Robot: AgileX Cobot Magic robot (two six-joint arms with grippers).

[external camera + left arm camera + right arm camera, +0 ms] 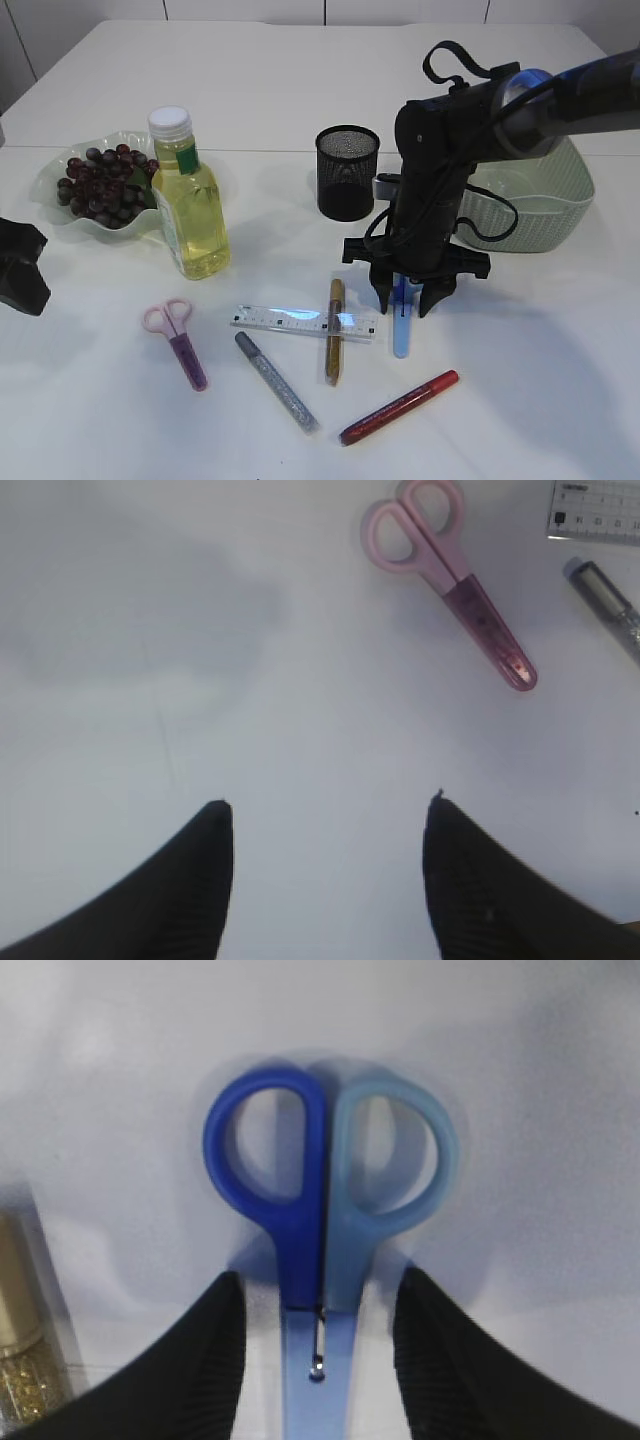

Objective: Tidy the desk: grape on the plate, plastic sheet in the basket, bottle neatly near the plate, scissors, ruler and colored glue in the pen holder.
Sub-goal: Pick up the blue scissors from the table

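Observation:
My right gripper (405,300) is open and points down with a finger on each side of the blue scissors (402,328). In the right wrist view the scissors (305,1230) lie between the fingertips (315,1280) with a gap on each side. Pink scissors (178,342), a clear ruler (290,321) and gold (336,330), silver (275,382) and red (398,407) glue pens lie on the table. The grapes (98,185) sit on the plate (55,170). The bottle (192,205) stands beside it. My left gripper (20,265) is open and empty. I cannot make out a plastic sheet.
The black mesh pen holder (347,170) stands behind my right gripper. The green basket (560,205) is at the right, partly hidden by the arm. The left wrist view shows the pink scissors (450,575), a ruler corner (595,510) and the silver glue pen (605,605) ahead of the left fingertips (330,805).

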